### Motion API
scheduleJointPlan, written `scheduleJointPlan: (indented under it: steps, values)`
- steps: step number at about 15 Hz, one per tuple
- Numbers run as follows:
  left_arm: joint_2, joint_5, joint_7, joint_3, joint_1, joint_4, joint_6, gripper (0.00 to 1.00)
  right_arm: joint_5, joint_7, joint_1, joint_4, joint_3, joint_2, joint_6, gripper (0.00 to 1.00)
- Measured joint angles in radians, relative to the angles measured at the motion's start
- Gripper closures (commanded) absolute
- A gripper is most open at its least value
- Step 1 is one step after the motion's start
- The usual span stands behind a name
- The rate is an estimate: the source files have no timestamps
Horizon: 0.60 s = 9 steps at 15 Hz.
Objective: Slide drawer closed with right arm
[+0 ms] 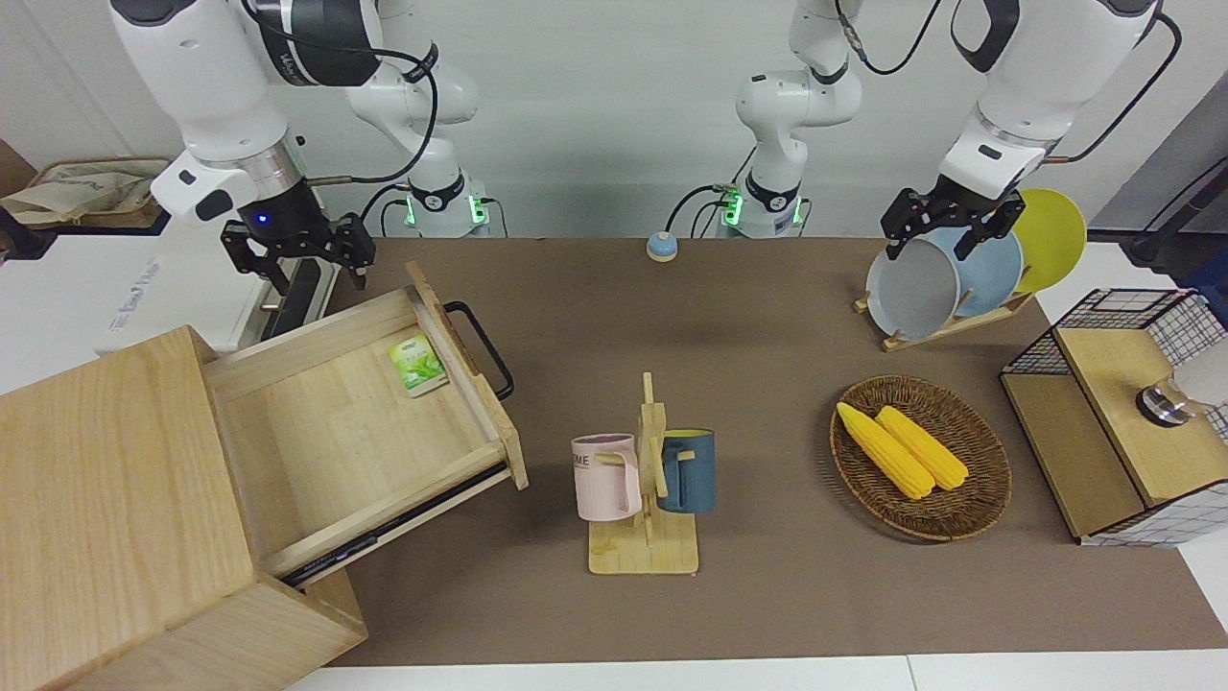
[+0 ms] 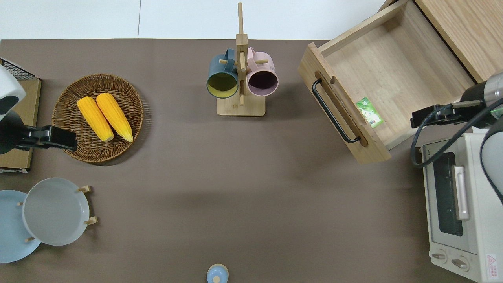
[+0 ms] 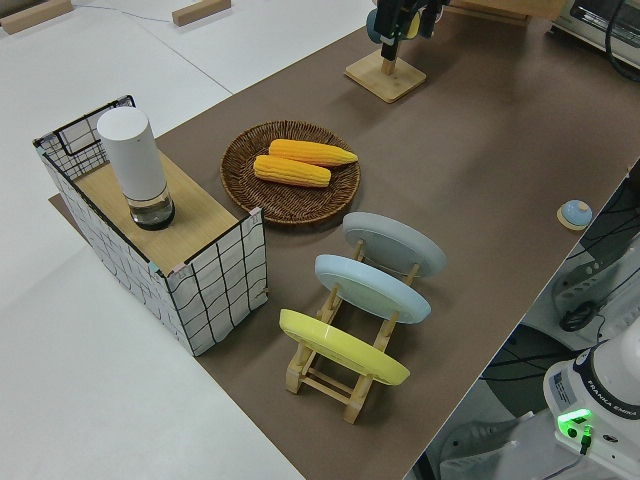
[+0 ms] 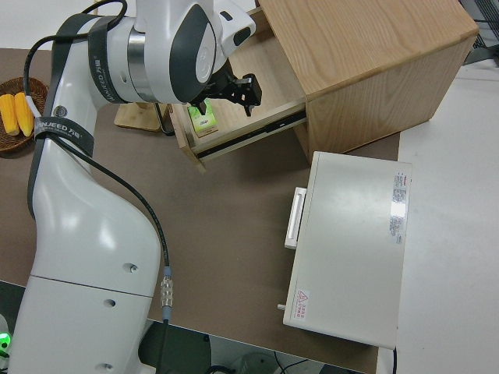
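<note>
Front view: open drawer [image 1: 365, 432] with green packet [image 1: 417, 366]; pink "ME" mug [image 1: 605, 477]

A round woven brown wicker basket [image 3: 243, 170] sits on the brown-topped table [image 3: 500, 160] and holds two yellow corn cobs [image 3: 299, 162] lying side by side. Just beside it stands a black wire-mesh rack with a light-wood top [image 3: 160, 245], and a white cylinder with a clear base [image 3: 135, 166] stands upright on that top. A light-wood plate stand [image 3: 345, 375] holds three plates on edge in a row: a yellow plate [image 3: 340, 347], a light-blue plate [image 3: 372, 288] and a grey plate [image 3: 394, 244]. A small blue and tan round knob [image 3: 574, 213] lies near the table's edge. A wooden mug stand [image 3: 386, 72] shows at the top.
</note>
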Motion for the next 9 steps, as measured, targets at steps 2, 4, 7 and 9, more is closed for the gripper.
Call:
scheduleJointPlan:
  steps: [2, 4, 7, 9]
  values:
    - [0.000, 0.000, 0.000, 0.000, 0.000, 0.000, 0.000, 0.01, 0.000, 0.000, 0.000, 0.000, -0.001, 0.000, -0.001, 0.707]
    - [0.000, 0.000, 0.000, 0.000, 0.000, 0.000, 0.000, 0.01, 0.000, -0.002, -0.001, 0.000, -0.003, 0.000, -0.021, 0.999]
    - [0.000, 0.000, 0.000, 0.000, 0.000, 0.000, 0.000, 0.00, 0.000, -0.007, -0.002, 0.000, -0.004, -0.001, -0.034, 1.000]
    - [0.000, 0.000, 0.000, 0.000, 0.000, 0.000, 0.000, 0.01, 0.000, -0.007, -0.002, 0.000, -0.004, -0.002, -0.034, 1.000]
